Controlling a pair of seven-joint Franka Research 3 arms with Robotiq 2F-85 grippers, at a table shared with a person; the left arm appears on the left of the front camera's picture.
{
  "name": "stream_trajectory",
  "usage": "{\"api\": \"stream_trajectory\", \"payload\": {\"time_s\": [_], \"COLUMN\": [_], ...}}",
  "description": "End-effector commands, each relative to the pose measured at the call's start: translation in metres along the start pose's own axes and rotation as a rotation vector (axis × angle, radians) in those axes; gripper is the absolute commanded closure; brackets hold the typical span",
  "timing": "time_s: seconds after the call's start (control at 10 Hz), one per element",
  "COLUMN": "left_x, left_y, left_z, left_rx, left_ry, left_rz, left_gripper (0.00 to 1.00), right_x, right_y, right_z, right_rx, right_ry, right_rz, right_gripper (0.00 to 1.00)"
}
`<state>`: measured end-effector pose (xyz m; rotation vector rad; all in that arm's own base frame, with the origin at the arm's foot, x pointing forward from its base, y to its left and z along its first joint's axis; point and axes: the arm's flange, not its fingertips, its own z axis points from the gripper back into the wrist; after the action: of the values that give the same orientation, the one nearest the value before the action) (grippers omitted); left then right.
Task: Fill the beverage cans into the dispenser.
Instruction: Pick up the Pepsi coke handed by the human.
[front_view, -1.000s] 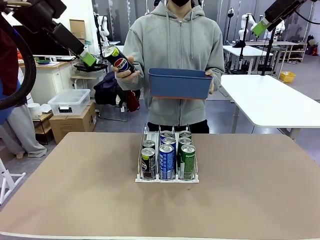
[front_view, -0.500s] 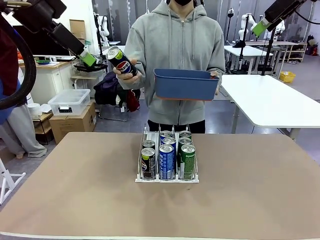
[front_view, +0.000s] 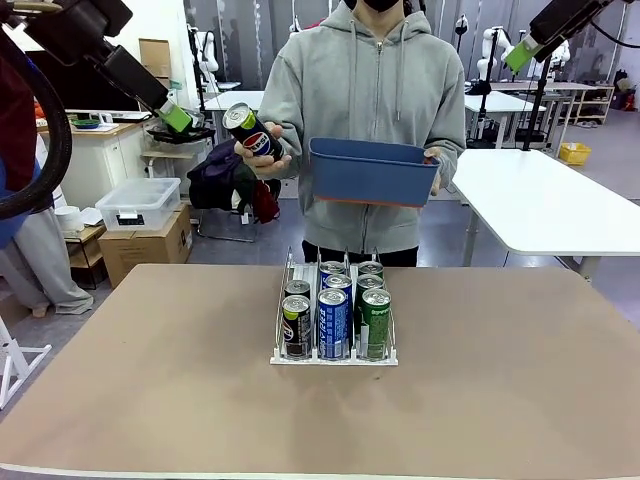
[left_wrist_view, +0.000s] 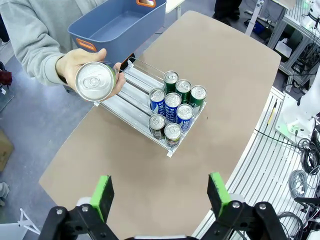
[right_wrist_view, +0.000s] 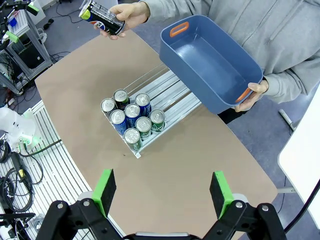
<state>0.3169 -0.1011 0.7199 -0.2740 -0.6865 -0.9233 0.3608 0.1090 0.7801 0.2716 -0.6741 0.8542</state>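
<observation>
Black cola can (front_view: 250, 131) lies tilted in the person's hand (front_view: 262, 158) beside an empty blue bin (front_view: 370, 172), seemingly offered for handover. Other cans (front_view: 333, 322) line the rack (front_view: 335, 360) on the bench (front_view: 150, 380). Raised, left pincer (left_wrist_view: 161, 195) and right pincer (right_wrist_view: 162, 192) gape wide, empty.

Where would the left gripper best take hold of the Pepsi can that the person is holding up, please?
Probably the bare upper body of the Pepsi can, just below its silver top. The person's hand cradles the lower part, and the can tilts top-first toward the open left gripper. So come in from the top end, pads closing across the round wall.
</observation>
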Motion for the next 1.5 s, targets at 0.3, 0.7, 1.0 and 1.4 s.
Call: {"api": "stream_trajectory", "payload": {"time_s": [0.3,0.7,1.0,1.4], "left_x": [0.000,0.014,0.029,0.049], "left_y": [0.000,-0.013,-0.010,0.010], "left_z": [0.000,-0.027,-0.049,-0.066], "left_rx": [0.000,0.194,0.206,0.200], "left_ry": [0.000,-0.038,-0.056,-0.068], "left_rz": [0.000,-0.001,-0.019,-0.072], "left_gripper": [0.00,0.00,0.00,0.00], "right_x": [-0.001,-0.001,-0.001,-0.001], "right_y": [0.000,0.000,0.000,0.000], "right_z": [0.000,0.000,0.000,0.000], "right_rx": [0.002,0.002,0.002,0.002], "right_ry": [-0.001,-0.001,-0.001,-0.001], "right_rz": [0.000,0.000,0.000,0.000], "right_gripper": [0.00,0.00,0.00,0.00]}}
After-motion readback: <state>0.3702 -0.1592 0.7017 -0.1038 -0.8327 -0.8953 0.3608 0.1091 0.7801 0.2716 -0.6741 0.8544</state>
